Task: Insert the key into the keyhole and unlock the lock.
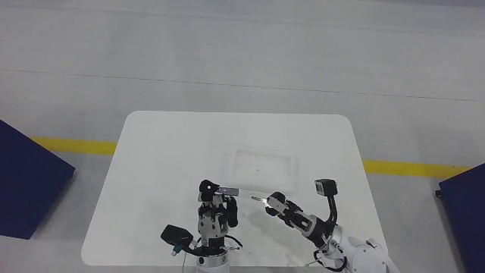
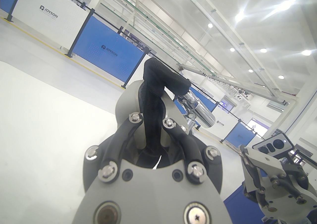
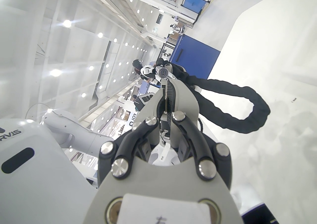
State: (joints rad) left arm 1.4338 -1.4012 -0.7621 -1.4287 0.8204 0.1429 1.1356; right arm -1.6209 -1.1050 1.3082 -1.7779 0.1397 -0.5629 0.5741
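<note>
Lower centre, top view: left gripper (image 1: 214, 200) clamps the lock (image 1: 228, 191) by its floppy black cable (image 3: 235, 108), with the heavy-looking steel barrel (image 2: 200, 112) jutting right. Beside it, right gripper (image 3: 165, 84) pinches the thin, likely slippery key (image 1: 262, 197), aimed at the keyhole (image 3: 163, 72).

Top view high over the table (image 1: 167, 159); wrist views low, close, ceilingward; table common to all.

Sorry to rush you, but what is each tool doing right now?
Left tool: closed on the black cable of the lock.
Right tool: closed on the key.
</note>
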